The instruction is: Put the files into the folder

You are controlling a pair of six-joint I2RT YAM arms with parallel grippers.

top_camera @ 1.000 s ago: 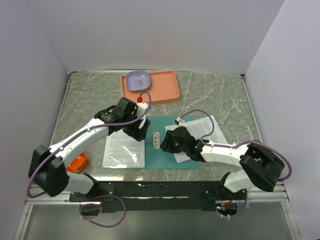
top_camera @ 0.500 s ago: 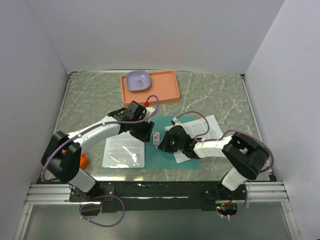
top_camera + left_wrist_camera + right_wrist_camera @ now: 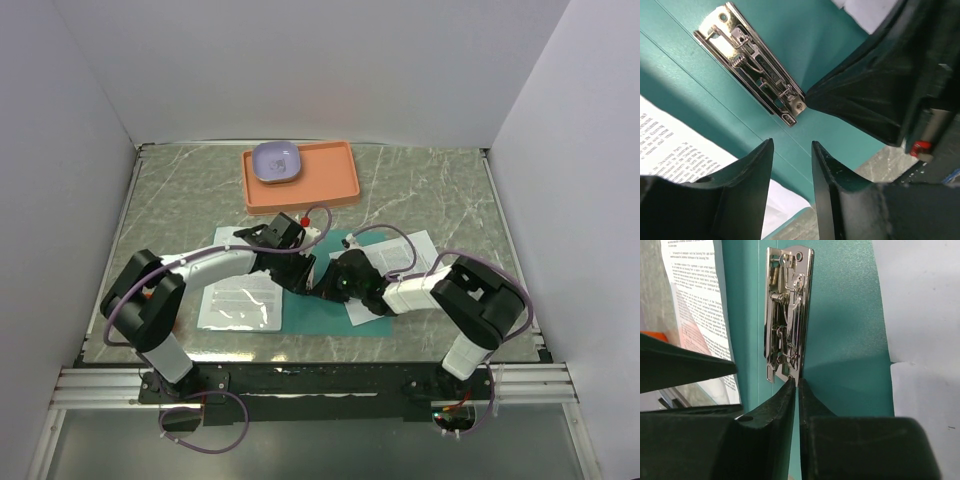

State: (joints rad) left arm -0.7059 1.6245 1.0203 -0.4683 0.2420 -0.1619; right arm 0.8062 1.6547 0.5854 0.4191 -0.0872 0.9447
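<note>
The teal folder (image 3: pixel 350 312) lies open on the table. One file (image 3: pixel 238 301) lies on its left flap, and another file (image 3: pixel 408 257) lies at its right under my right arm. My left gripper (image 3: pixel 297 277) is open and empty, low over the spine just beside the metal fastener (image 3: pixel 752 65). In the left wrist view it (image 3: pixel 790 146) hovers above teal card, with a file (image 3: pixel 675 150) at the left. My right gripper (image 3: pixel 322 287) is shut, and in the right wrist view its tips (image 3: pixel 796 382) touch the near end of the fastener (image 3: pixel 787 315).
An orange-pink tray (image 3: pixel 320 180) with a purple bowl (image 3: pixel 275 160) stands at the back. A small orange object (image 3: pixel 152 296) peeks out beside the left arm. The two grippers are close together over the folder's spine.
My left gripper has moved right and nearer, down to the folder spine. My right gripper has shifted left to the fastener. The left file has slid slightly left and turned.
</note>
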